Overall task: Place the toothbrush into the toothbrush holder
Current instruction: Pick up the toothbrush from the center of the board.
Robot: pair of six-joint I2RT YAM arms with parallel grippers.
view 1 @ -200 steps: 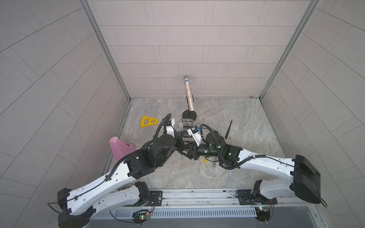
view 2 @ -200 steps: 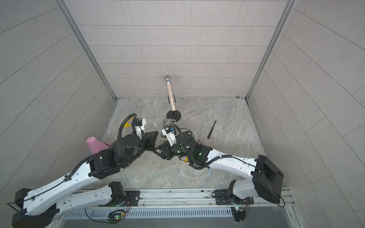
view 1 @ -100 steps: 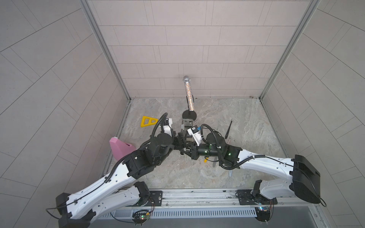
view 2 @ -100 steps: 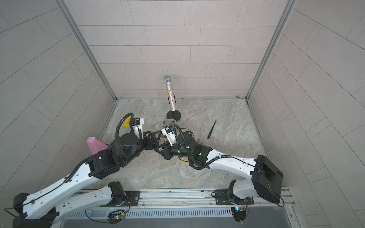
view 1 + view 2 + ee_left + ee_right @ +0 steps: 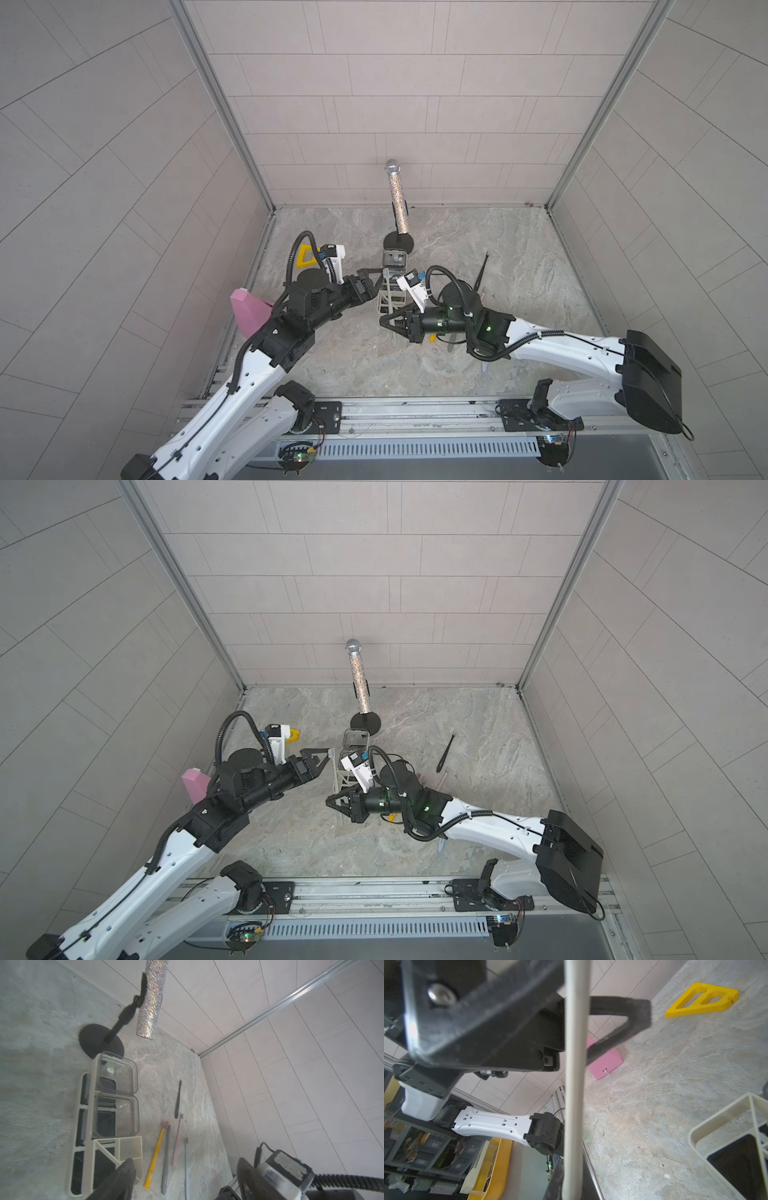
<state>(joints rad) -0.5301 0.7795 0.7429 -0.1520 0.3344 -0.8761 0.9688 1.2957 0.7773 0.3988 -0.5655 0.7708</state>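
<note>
Holding: the right gripper [image 5: 382,323] has its jaws shut on the lower shaft of the white toothbrush [image 5: 574,1088].
Left gripper [image 5: 323,762]: fingers wide apart and empty, close to the brush head.
Toothbrush place: centre of the frame in both top views, not yet in the holder.
Long axis: nearly up-down in the frame, head toward the upper edge.
Key relation: the toothbrush holder [image 5: 91,1118] lies just right of the shaft, and the right arm is nearer.

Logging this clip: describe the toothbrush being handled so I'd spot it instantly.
Find the white toothbrush holder in front of the glittery microphone. Next to it, the right gripper pinches a pale toothbrush. It alone stands upright; the other toothbrushes lie flat on the floor.
</note>
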